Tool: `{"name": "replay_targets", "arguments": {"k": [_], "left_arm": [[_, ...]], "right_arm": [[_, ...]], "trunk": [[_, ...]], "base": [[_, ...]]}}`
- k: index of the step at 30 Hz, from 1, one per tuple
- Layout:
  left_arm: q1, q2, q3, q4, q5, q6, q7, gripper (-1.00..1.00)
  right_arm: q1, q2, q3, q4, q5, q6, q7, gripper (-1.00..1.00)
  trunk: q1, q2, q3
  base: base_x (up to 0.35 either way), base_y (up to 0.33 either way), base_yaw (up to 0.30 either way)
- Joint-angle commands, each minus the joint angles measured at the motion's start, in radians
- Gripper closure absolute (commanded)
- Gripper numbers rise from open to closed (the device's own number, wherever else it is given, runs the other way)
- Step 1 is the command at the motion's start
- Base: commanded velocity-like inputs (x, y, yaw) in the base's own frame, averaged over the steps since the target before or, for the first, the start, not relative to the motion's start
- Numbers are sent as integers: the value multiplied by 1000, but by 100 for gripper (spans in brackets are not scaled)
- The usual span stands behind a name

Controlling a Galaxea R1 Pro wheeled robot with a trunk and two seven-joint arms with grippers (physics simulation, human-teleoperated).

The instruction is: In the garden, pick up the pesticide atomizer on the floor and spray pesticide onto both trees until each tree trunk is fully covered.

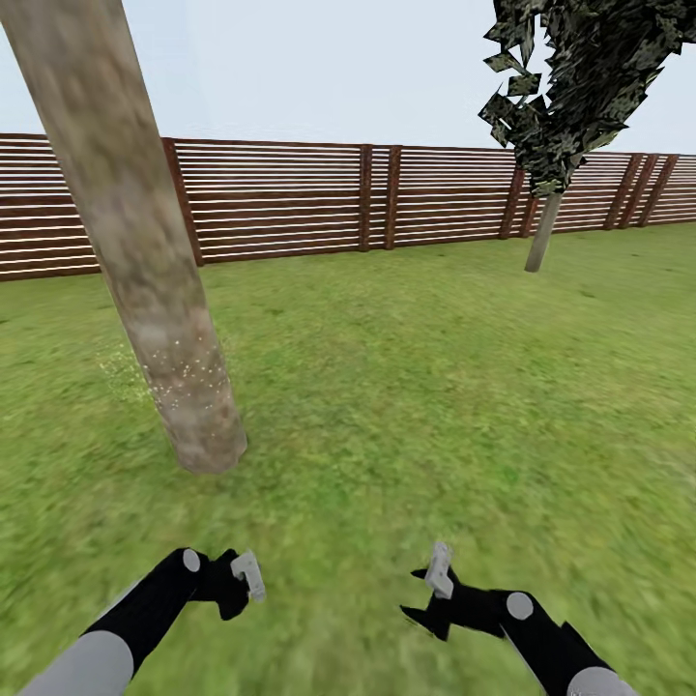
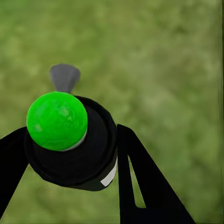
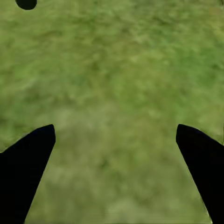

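Observation:
The near tree trunk point(image 1: 145, 261), mottled grey-tan, leans up from its base at the left of the head view. Whitish pesticide specks point(image 1: 184, 375) dot its lower part and the grass beside it. The second tree point(image 1: 570, 87) stands far right by the fence on a thin pale trunk point(image 1: 541, 234). My left gripper point(image 1: 232, 586) point(image 2: 70, 147) is low over the grass, short of the near trunk, shut on the pesticide atomizer point(image 2: 58, 121). The atomizer has a black body, a green round top and a grey nozzle. My right gripper point(image 1: 414, 594) point(image 3: 114, 135) hangs open over bare grass.
Green lawn point(image 1: 416, 387) spreads between the two trees. A reddish-brown slat fence point(image 1: 290, 198) runs across the back. A small dark round shape point(image 3: 25, 3) sits at the edge of the right wrist view.

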Motion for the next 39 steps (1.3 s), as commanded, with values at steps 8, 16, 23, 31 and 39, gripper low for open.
{"name": "replay_targets", "arguments": {"k": [8,16,23,31,39], "left_arm": [[0,-38,-25,-1,-1,10,-7,100],[-5,-111,-125,0,-1,12,-8,100],[-3,-131,-124,0,1,7,-6,100],[-3,-164,-123,1,8,-2,-24,100],[-3,-187,-113,37,10,-47,-100,100]], "right_arm": [[-1,18,4,-114,82,-4,144,100],[-1,87,4,-137,104,-3,147,100],[-1,120,4,-176,103,43,148,100],[-1,123,4,-179,104,45,148,100],[-1,123,4,-178,104,44,147,100]], "trunk": [[0,0,-1],[0,0,-1],[0,0,-1],[0,0,-1],[0,0,-1]], "base": [[0,0,0],[0,0,0],[0,0,0],[0,0,0],[0,0,0]]}}
